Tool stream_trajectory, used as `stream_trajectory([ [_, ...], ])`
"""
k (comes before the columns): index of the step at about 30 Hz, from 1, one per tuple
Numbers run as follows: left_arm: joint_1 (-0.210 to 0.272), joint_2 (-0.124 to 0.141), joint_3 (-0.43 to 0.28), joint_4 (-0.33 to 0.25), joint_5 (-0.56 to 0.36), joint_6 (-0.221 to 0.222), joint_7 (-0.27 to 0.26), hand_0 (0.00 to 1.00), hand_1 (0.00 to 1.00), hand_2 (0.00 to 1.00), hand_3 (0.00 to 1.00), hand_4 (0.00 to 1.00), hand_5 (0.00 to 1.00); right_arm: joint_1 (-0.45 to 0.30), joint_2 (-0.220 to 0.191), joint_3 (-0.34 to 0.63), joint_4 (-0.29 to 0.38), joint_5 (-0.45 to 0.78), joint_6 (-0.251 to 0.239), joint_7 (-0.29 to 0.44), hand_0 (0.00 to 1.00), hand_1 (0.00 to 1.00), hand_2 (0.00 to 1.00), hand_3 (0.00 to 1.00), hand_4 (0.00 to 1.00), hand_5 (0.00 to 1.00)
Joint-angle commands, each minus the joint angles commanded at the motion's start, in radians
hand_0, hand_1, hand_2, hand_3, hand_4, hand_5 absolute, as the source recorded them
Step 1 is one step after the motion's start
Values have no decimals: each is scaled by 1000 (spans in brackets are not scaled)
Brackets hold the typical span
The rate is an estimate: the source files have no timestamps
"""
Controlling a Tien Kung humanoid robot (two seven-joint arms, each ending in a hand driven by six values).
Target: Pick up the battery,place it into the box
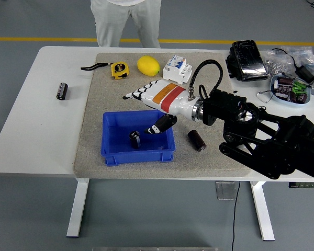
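Hovering my right hand (pixel 146 102) over the blue box (pixel 137 156) at centre frame, fingers spread apart and holding nothing, thumb (pixel 162 124) angled down toward the box's right side. The battery (pixel 135 139) is sitting inside the box, black cylinder, just below-left of my thumb and apart from it. A second battery (pixel 197 140) is lying on the grey mat (pixel 89 136) just right of the box, outside it. A third battery (pixel 62 90) is lying on the bare white table (pixel 36 120) at left of frame, well apart from the mat. Along the mat's upper edge: yellow tape measure (pixel 118 70), lemon (pixel 148 66), white circuit breaker (pixel 177 69). At upper right a black device (pixel 247 59) and a small tray of parts (pixel 291 89) are sitting on the table. A person (pixel 126 21) is standing at the far side, top of frame, only legs showing.
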Motion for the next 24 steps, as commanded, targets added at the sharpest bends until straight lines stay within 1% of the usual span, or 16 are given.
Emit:
stream_trajectory([
  [1,0,1,2,0,-2,0,-1,745,720,778,609,634,476,-1,-12,15,9,-13,11,-3,840,849,886,934,921,305],
  [2,1,2,3,0,-4,0,-1,746,717,778,609,633,477,-1,-20,27,17,-28,21,-6,820,778,795,852,919,314],
  [7,3,2,0,1,1,-1,1,746,717,778,609,633,477,-14,-65,74,68,-85,64,-17,820,778,795,852,919,314],
  [8,3,2,0,1,1,-2,1,744,718,778,610,633,477,-16,-72,78,74,-94,68,-18,792,722,742,757,919,325],
  [10,4,2,0,1,0,-2,1,744,718,778,610,633,477,-24,-100,82,92,-121,77,-21,792,722,742,757,919,325],
  [13,4,3,-6,0,6,-4,4,744,718,778,610,633,477,-38,-127,77,104,-162,83,-22,792,722,742,757,919,325],
  [14,4,3,-7,0,9,-4,5,744,717,777,610,631,475,-42,-132,74,105,-167,85,-22,765,689,691,678,890,307],
  [18,4,2,-14,-1,21,-5,9,744,717,777,610,631,475,-71,-156,66,102,-186,92,-20,765,689,691,678,890,307],
  [24,3,1,-18,-1,28,-7,11,745,717,777,608,628,473,-100,-188,47,77,-191,98,-15,758,683,694,672,890,303],
])
